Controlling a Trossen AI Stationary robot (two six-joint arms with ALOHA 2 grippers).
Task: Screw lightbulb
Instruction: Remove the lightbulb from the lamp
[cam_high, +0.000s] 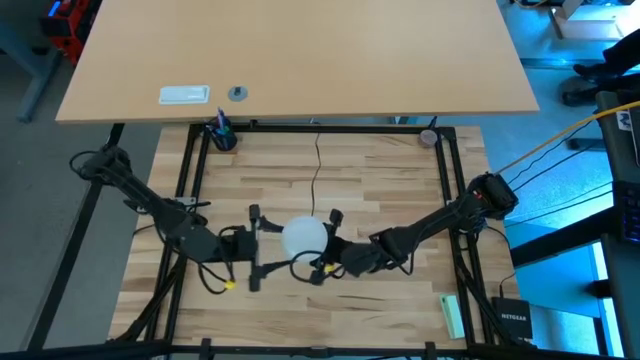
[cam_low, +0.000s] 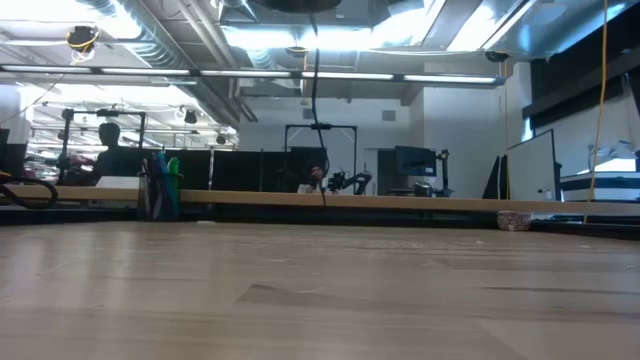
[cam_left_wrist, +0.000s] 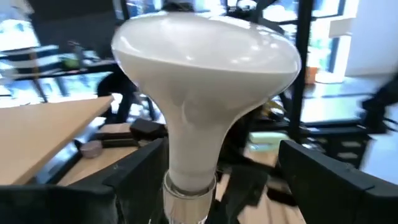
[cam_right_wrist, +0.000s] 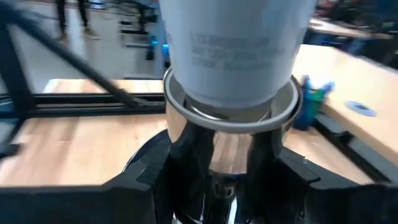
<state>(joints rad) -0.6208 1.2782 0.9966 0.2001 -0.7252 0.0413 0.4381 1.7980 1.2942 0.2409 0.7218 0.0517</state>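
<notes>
The lightbulb (cam_high: 304, 236) sits in mid-air above the front middle of the wooden table (cam_high: 380, 190), its white globe seen from above as a round disc between the two arms. The left gripper (cam_high: 262, 247) reaches in from the left side, and its fingers (cam_left_wrist: 134, 180) stand wide apart on either side of the bulb's neck, clear of it; in the left wrist view the bulb (cam_left_wrist: 205, 81) rises upright between them, broad frosted dome above, tapering neck and pale collar below. The right gripper (cam_high: 328, 262) comes in from the right, just beside and below the globe. In the right wrist view its two dark fingers (cam_right_wrist: 152, 168) close narrowly around a shiny metal socket (cam_right_wrist: 230, 115), whose rim rings the bulb's grey printed neck (cam_right_wrist: 239, 53); the bulb's base appears seated in that socket, though the threads themselves are hidden. A thin black cord (cam_high: 317, 170) runs from the bulb's position toward the back of the table. The low view shows the tabletop with a pen holder and a small tub at its back, a hanging black cord and the room beyond, with neither gripper nor bulb in it.
</notes>
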